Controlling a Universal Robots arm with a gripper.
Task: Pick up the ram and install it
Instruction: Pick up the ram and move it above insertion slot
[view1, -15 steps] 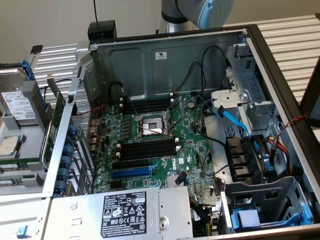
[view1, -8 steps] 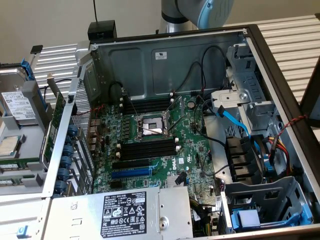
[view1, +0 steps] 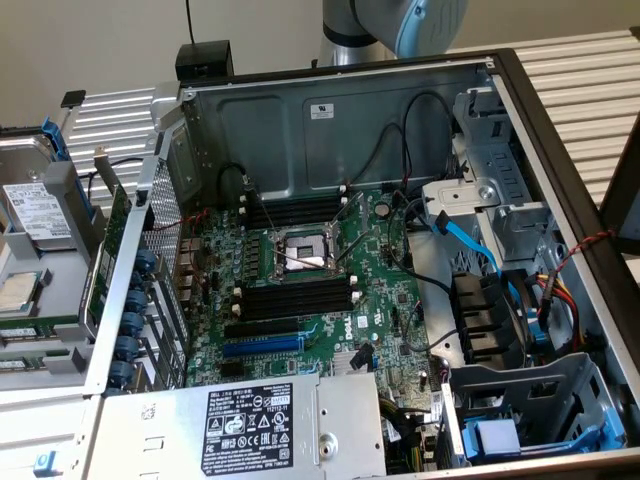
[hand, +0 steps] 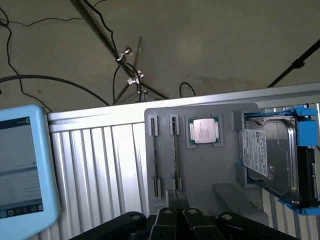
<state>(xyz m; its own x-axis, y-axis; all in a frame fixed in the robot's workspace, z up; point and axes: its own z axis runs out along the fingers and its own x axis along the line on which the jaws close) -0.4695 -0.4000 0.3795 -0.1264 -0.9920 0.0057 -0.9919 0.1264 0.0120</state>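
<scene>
You can read "DELL" in white on the motherboard (view1: 392, 300), near the CPU socket (view1: 300, 252). The power supply label (view1: 255, 425) is too fine to read.

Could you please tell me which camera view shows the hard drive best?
Wrist view: the hard drive shows nearly whole, label facing us. The exterior view's left edge cuts the hard drive off.

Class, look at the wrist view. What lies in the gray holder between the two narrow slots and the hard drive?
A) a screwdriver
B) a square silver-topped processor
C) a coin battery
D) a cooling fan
B: a square silver-topped processor lies in a recess of the gray holder, between the narrow slots and the hard drive.
</scene>
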